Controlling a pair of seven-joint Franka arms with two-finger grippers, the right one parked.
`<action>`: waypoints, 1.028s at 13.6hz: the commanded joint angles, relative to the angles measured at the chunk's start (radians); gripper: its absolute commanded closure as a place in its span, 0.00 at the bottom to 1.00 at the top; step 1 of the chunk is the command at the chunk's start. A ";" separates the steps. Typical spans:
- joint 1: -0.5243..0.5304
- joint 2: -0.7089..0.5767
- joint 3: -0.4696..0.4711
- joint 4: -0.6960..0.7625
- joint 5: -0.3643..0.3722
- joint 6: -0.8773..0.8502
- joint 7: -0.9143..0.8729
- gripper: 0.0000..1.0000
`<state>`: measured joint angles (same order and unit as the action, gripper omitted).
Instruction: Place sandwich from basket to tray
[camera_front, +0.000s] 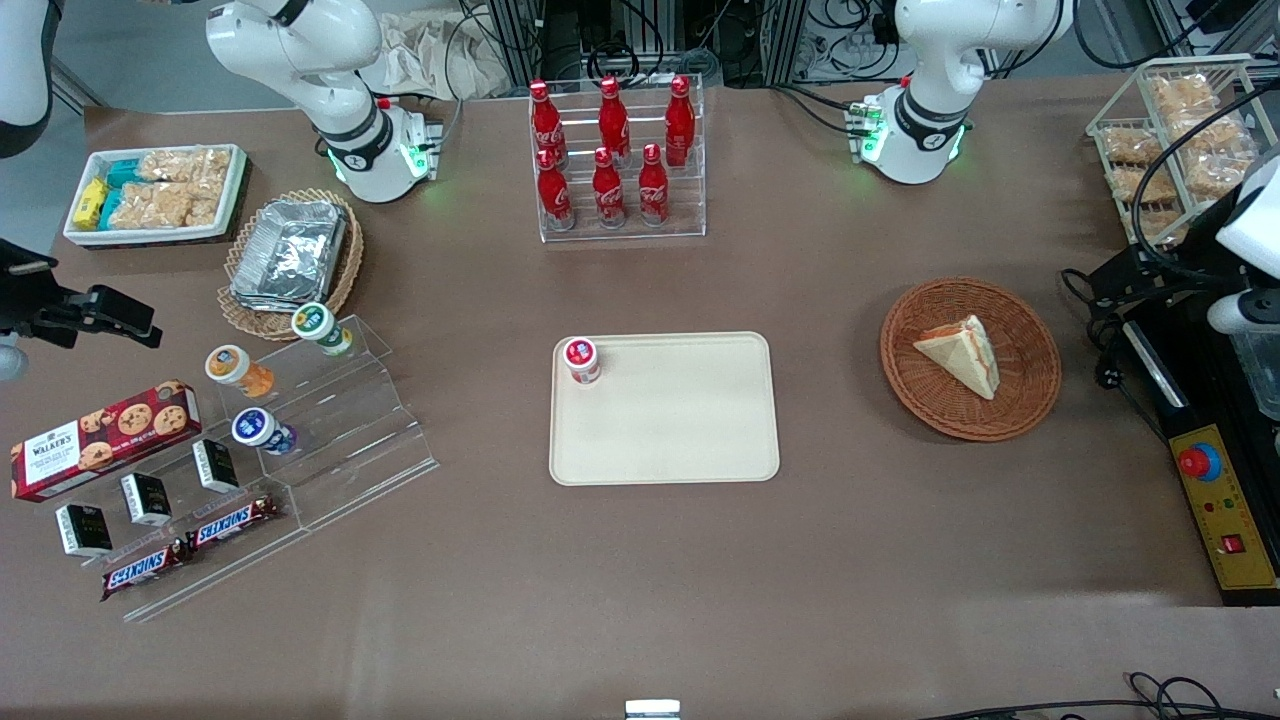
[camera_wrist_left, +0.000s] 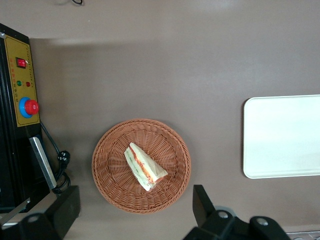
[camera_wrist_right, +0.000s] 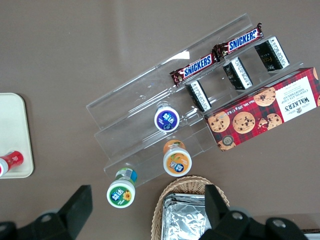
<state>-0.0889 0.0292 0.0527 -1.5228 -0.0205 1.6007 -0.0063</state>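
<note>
The sandwich (camera_front: 962, 352), a pale bread wedge with orange-red and green filling, lies in the round reddish-brown wicker basket (camera_front: 1030, 400) toward the working arm's end of the table. Both also show in the left wrist view: the sandwich (camera_wrist_left: 144, 167) lies near the middle of the basket (camera_wrist_left: 112, 187). My left gripper (camera_wrist_left: 136, 195) hangs high above the basket's rim, open wide and empty; in the front view it (camera_front: 1115, 280) shows beside the basket. The cream-beige tray (camera_front: 680, 440) lies at the table's middle, and its end shows in the left wrist view (camera_wrist_left: 280, 135).
A small red-lidded cup (camera_front: 581, 358) stands on a tray corner. A black control box with a red stop button (camera_front: 1200, 462) and cables (camera_front: 1100, 370) lie beside the basket. A rack of cola bottles (camera_front: 615, 160) stands farther from the camera than the tray.
</note>
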 joint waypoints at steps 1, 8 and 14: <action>0.005 0.011 -0.002 0.027 0.008 -0.027 -0.003 0.00; 0.003 0.000 -0.001 -0.019 0.024 -0.051 -0.297 0.00; 0.005 -0.136 0.001 -0.365 0.083 0.115 -0.521 0.00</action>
<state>-0.0868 0.0029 0.0588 -1.6945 0.0283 1.6157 -0.4597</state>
